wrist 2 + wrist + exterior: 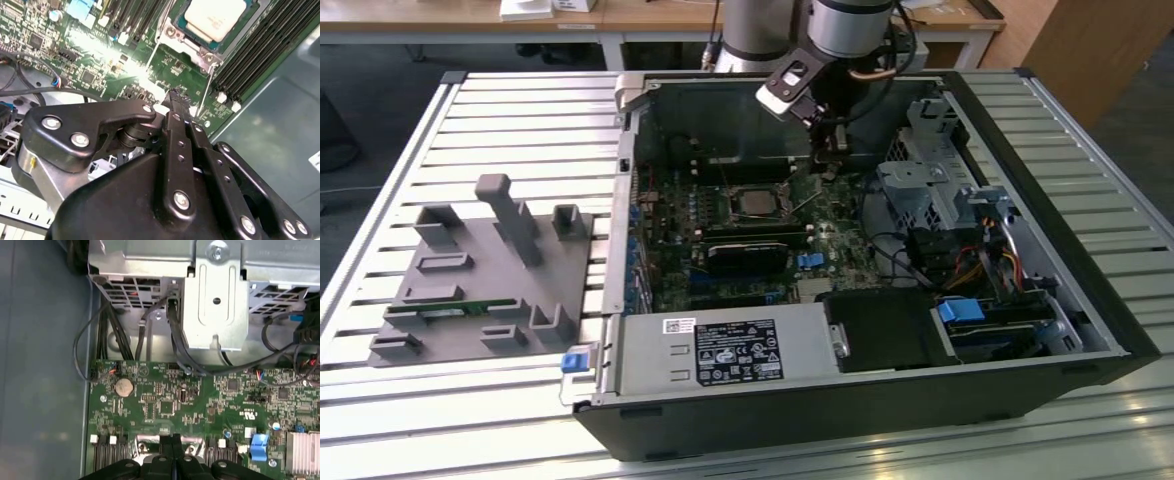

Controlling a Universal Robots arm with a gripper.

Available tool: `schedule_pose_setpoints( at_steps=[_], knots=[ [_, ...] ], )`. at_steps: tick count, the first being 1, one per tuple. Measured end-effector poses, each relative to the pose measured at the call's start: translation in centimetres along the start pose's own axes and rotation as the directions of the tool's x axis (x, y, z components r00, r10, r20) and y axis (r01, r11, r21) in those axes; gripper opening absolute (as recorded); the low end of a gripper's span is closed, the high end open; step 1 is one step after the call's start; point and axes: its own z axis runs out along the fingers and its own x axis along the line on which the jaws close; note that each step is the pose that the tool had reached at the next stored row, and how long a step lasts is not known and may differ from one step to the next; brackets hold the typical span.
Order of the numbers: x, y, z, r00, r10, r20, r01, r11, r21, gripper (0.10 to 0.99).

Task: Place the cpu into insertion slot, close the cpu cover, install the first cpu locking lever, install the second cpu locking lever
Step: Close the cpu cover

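The cpu (754, 203) lies flat in the insertion slot (728, 190) on the green motherboard inside the open computer case. Its pale metal face (215, 17) shows in the second wrist view, with the silver cpu cover (172, 34) down around it. A thin wire locking lever (206, 87) stands raised beside the socket's corner. My gripper (827, 165) hangs just above the board, to the exterior view's right of the socket. Its black fingers (175, 100) are pressed together and nothing shows between them; in the first wrist view the gripper (172, 439) is over the board's edge.
A black rectangular block (747, 255) sits in front of the socket. Memory slots (250, 55) run beside it. A metal drive cage (921, 190) with cables (180, 350) stands on the exterior view's right, the power supply (720, 350) in front. A grey fixture (480, 270) lies outside the case.
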Motion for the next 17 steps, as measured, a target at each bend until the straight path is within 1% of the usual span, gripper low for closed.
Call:
schedule_pose_setpoints(
  at_steps=[8, 17],
  knots=[
    [0.15, 1.03, 0.14, 1.0000, 0.000, 0.0001, 0.000, 1.0000, 0.001, 0.118],
    [0.32, 1.74, 0.27, 1.0000, 0.000, 0.0001, 0.000, 1.0000, 0.001, 0.118]
  ],
)
